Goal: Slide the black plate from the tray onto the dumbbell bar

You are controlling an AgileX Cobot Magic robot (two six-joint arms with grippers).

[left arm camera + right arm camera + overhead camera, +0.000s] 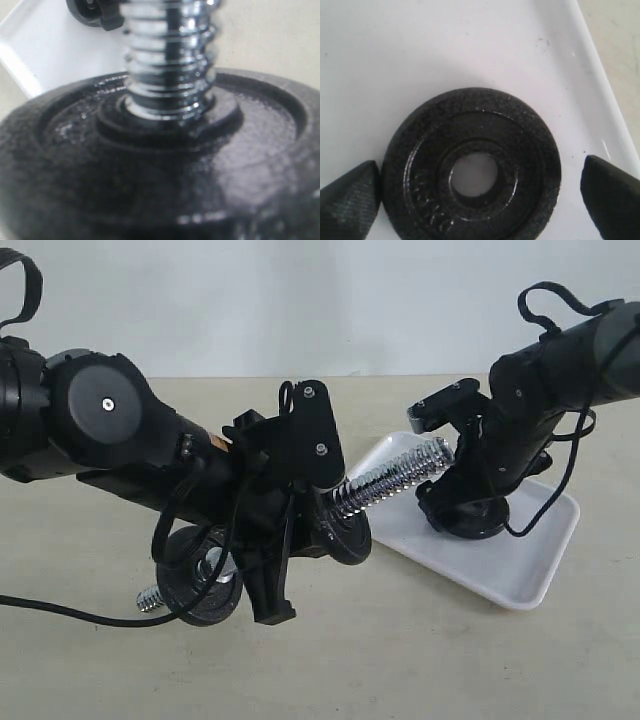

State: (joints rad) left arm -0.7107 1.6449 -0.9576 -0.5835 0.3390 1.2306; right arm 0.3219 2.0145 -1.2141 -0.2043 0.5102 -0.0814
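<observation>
We see the left arm (110, 440) reaching in low from the left edge of the exterior view, its wrist stretched nearly level toward the middle of the table (400, 660). The left gripper (290, 525) is turned so that one finger stands up and the other hangs down. It is narrowed around the middle of the dumbbell bar (395, 478), though the gripper's body hides the contact itself. The bar is tilted, with one threaded end low beside the left arm and the other raised toward the tray (520, 580). One fixed disc (200, 585) sits on the low side of the gripper, and we cannot tell whether it touches the table. Another fixed disc (348, 535) sits on the raised side, and the left wrist view looks along the bare chrome thread rising out of it.

The right arm (560, 360) comes down steeply from the upper right, its wrist bent so that the right gripper (470, 510) points down onto the tray. Its jaws stand wide apart and hold nothing. In the right wrist view the black plate (520, 150) lies flat on the tray's white floor near one rim, between the two tips. One fingertip (350, 197) is touching or just beside the plate's edge, we cannot say which, and the other fingertip (612, 192) stands apart from it
</observation>
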